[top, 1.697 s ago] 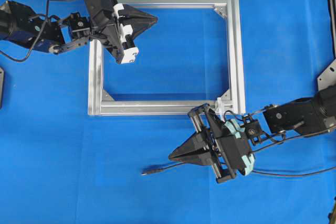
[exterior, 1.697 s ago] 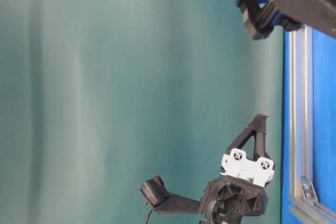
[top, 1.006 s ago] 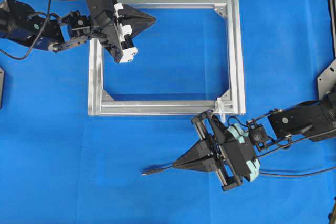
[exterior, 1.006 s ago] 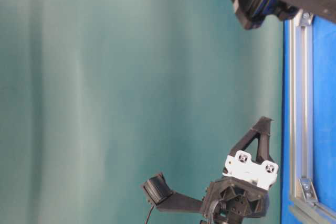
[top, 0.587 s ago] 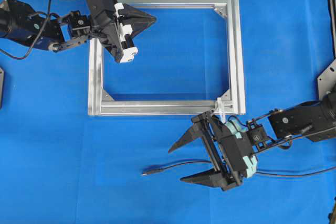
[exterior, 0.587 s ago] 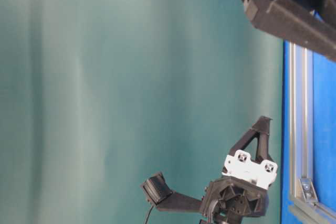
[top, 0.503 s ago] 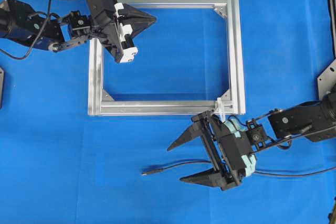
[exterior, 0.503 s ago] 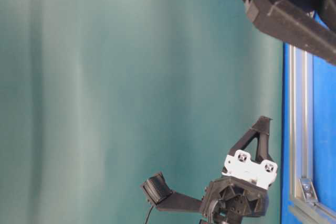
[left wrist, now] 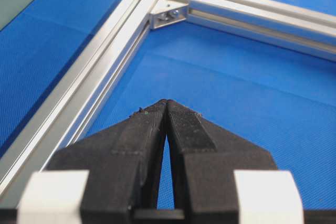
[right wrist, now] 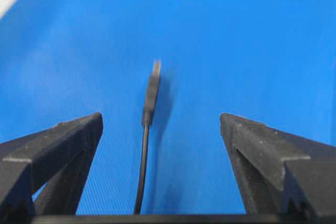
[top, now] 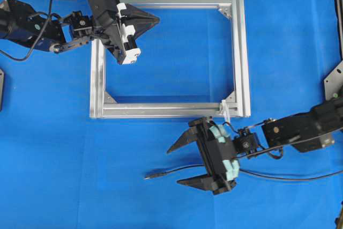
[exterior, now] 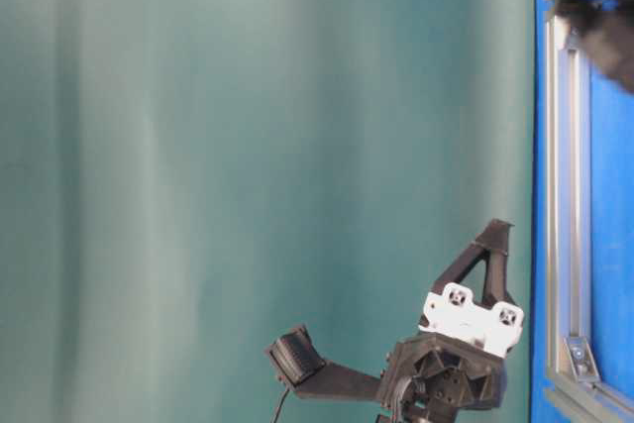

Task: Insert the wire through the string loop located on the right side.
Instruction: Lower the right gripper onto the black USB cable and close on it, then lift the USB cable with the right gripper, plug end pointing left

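The wire (top: 177, 171) lies loose on the blue desk (top: 64, 175), its plug tip pointing away from the string loop (top: 226, 112) at the aluminium frame's (top: 238, 52) near right corner, so by my reading nothing is threaded and the grasp itself is not yet made. The right end effector (top: 184, 164) is spread wide astride the wire, while the left end effector (top: 154, 21) hangs closed and empty over the frame's far left corner. The right wrist view shows the plug tip (right wrist: 151, 90) lying between the fingers (right wrist: 58, 142), untouched; the overhead view alone relates wire, loop and frame.

A bright blue mat (top: 64, 164) covers the table, with a plain teal-green backdrop (exterior: 198, 185) behind.
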Robot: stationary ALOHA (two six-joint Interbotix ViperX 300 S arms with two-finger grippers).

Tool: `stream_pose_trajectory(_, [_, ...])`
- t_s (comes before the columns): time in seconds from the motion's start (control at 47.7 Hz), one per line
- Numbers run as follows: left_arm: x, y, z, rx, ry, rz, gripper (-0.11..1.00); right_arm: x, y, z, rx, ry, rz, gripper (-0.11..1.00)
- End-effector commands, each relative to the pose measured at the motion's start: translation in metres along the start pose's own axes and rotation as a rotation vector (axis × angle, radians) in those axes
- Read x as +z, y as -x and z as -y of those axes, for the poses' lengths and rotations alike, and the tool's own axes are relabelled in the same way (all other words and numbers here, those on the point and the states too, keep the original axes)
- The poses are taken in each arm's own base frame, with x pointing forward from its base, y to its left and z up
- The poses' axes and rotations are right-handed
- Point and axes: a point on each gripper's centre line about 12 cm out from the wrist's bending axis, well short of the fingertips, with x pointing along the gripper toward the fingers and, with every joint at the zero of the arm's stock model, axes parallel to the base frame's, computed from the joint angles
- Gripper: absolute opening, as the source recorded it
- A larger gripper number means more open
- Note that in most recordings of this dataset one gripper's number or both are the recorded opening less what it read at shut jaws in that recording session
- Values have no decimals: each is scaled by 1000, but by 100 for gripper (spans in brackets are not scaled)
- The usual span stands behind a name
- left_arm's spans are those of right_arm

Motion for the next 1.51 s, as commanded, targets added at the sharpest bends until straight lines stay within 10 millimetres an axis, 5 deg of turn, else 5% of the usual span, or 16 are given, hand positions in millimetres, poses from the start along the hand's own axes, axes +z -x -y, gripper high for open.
stream_pose_trajectory(0.0, [18, 0, 0, -1, 0, 51, 0, 6, -5, -4, -1, -18, 25, 87])
stream_pose_trajectory(0.796, [17, 1, 0, -1, 0, 49, 0, -8, -21, -1, -24, -37, -5, 75])
stream_pose_trajectory(0.88, [16, 2, 0, -1, -1, 48, 0, -8, -21, -1, -24, -32, -5, 64])
stream_pose_trajectory(1.006, [17, 1, 0, -1, 0, 51, 0, -9, -20, 0, -24, -27, -7, 26])
stream_pose_trajectory(1.132, [18, 1, 0, -1, 0, 52, 0, -10, -20, 0, -24, -26, -16, 1])
stream_pose_trajectory(1.488, [17, 1, 0, -1, 0, 49, 0, -9, -21, -1, -23, -28, -15, -4])
